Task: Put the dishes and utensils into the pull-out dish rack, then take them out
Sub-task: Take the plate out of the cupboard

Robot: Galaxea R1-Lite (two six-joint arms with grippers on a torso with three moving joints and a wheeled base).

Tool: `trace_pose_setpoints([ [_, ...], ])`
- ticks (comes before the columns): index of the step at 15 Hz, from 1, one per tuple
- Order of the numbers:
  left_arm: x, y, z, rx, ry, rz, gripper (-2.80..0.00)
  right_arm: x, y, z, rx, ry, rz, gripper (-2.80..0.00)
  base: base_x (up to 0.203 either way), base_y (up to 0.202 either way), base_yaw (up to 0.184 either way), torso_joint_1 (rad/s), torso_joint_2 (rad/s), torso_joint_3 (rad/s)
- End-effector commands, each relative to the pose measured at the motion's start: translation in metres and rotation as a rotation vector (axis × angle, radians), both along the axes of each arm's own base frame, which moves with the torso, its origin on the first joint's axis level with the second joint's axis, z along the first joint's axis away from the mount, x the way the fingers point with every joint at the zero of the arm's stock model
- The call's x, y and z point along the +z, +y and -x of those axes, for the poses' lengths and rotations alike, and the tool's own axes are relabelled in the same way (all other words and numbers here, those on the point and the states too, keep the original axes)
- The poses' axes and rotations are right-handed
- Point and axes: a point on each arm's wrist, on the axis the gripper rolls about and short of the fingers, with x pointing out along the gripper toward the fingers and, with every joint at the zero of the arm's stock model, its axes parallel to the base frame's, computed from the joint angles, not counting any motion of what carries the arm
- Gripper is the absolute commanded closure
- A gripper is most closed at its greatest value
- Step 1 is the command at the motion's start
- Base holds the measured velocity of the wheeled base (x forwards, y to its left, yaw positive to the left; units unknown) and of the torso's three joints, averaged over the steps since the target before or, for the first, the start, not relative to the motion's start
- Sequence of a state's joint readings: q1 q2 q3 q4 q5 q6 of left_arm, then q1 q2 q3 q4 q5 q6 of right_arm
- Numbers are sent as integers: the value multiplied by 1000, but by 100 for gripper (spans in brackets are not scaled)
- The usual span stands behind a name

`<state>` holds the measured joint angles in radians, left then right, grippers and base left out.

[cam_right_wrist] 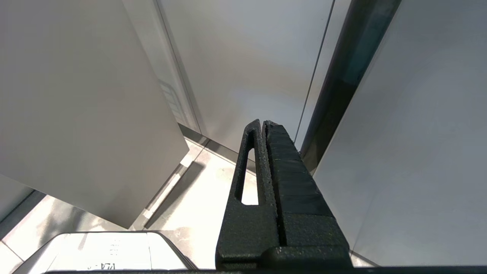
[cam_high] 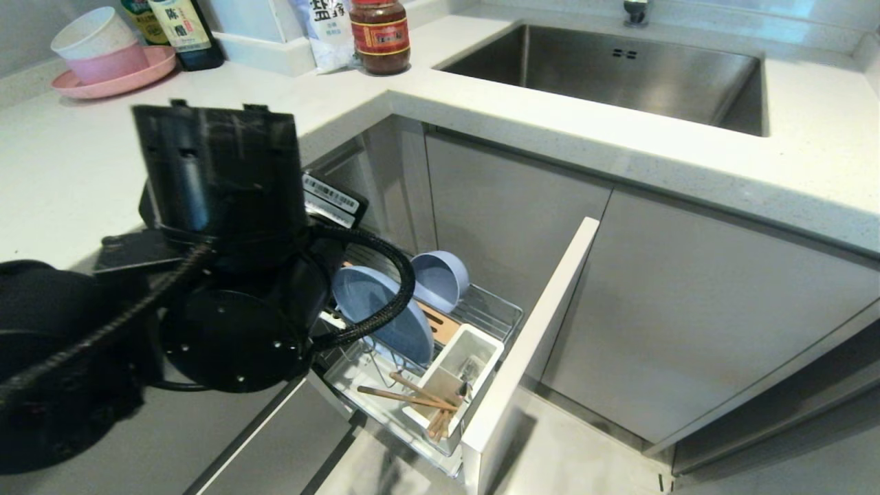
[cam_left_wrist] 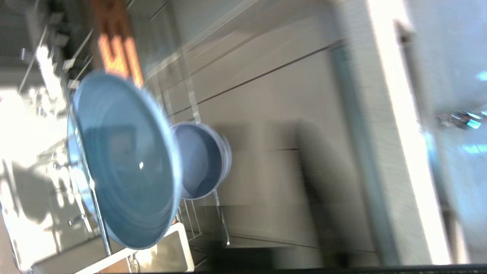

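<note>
Kitchen corner: rack point(cam_high: 496, 311) fully loaded, plate point(cam_high: 385, 313) at 9 o'clock of cup point(cam_high: 459, 375); my left fingers shut, empty; unloading remains.

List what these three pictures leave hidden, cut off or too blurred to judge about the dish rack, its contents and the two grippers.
- Left gripper: fingers only a dark blur in the left wrist view; the left arm hides them in the head view.
- Plate: near edge behind that arm's cable.
- Fork and spoon: indistinct inside the utensil cup.
- Left wrist view: motion blur smears the bowl and the rack wires.
- Right gripper: outside the head view.
</note>
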<state>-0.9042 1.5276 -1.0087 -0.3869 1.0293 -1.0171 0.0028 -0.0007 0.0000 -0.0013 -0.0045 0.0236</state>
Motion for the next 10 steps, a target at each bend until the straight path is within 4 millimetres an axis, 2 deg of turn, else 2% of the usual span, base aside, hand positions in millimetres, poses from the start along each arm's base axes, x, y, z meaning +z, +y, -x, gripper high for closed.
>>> trace_pose_setpoints([
  [1, 33, 25, 26, -25, -68, -39, 0, 0, 0, 0, 0, -3, 0, 0, 0, 0, 0, 0, 0, 0],
  [4, 60, 54, 49, -37, -155, -164, 0, 0, 0, 0, 0, -3, 1, 0, 0, 0, 0, 0, 0, 0],
  [6, 70, 79, 63, -95, -224, -203, 0, 0, 0, 0, 0, -3, 1, 0, 0, 0, 0, 0, 0, 0],
  [8, 82, 116, 81, -187, -337, -262, 0, 0, 0, 0, 0, -3, 0, 0, 0, 0, 0, 0, 0, 0],
  [10, 89, 156, 115, -342, -489, -376, 0, 0, 0, 0, 0, -4, -1, 0, 0, 0, 0, 0, 0, 0],
])
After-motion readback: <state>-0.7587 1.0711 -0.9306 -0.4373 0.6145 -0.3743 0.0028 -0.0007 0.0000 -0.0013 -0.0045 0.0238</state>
